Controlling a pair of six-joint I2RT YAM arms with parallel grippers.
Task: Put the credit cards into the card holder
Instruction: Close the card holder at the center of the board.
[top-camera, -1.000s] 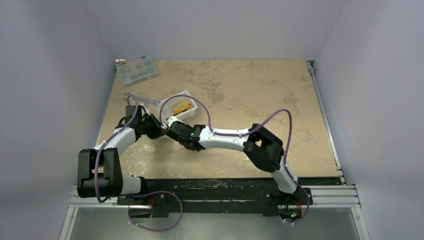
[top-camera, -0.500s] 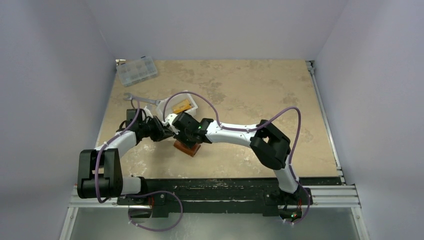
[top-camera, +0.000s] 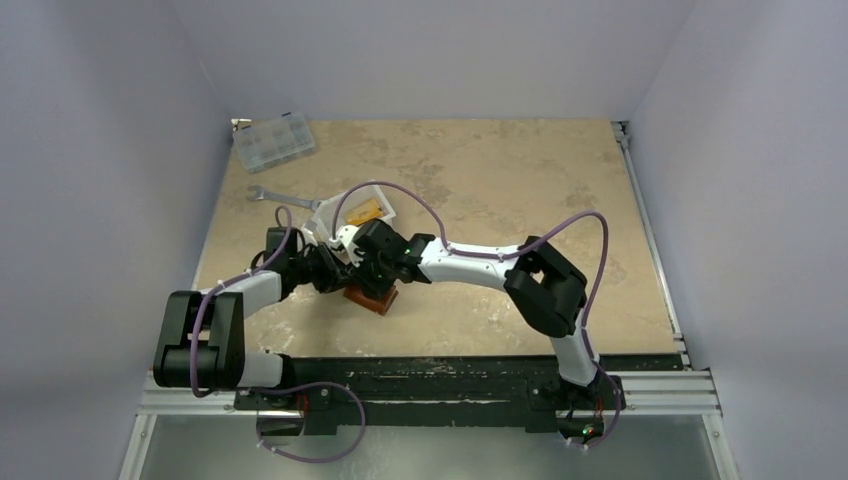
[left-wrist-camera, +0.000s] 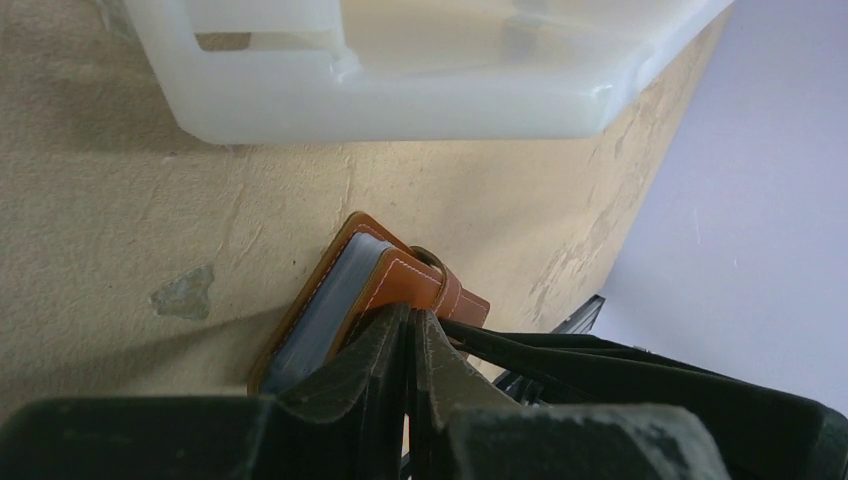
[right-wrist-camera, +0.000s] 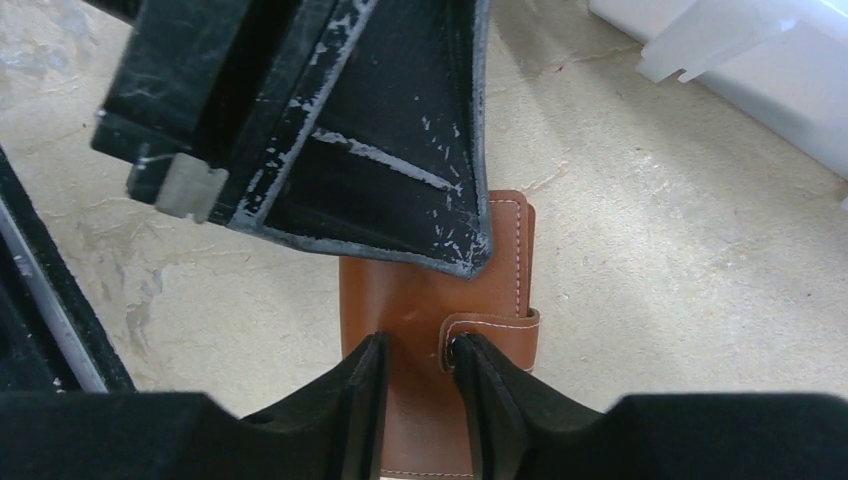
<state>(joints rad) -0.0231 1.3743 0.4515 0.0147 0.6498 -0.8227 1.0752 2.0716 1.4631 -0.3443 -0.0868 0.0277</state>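
Card holder (right-wrist-camera: 415, 290) on the table (top-camera: 500, 180) toward its near-left corner, right hand (right-wrist-camera: 420, 348) directly over it, fingers slightly spread, left hand (left-wrist-camera: 410, 320) pressed together against its edge.

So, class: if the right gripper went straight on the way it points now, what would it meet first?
The card holder: the right gripper points straight at its brown cover, jaws apart either side of the line. How close it already is cannot be told.

1. You will find no readable text, brand, number or sign in any view.
2. The brown leather folding card holder (right-wrist-camera: 410, 300) shows you only plain stitching.
3. The white rectangular plastic tray (left-wrist-camera: 400, 90) shows no print.
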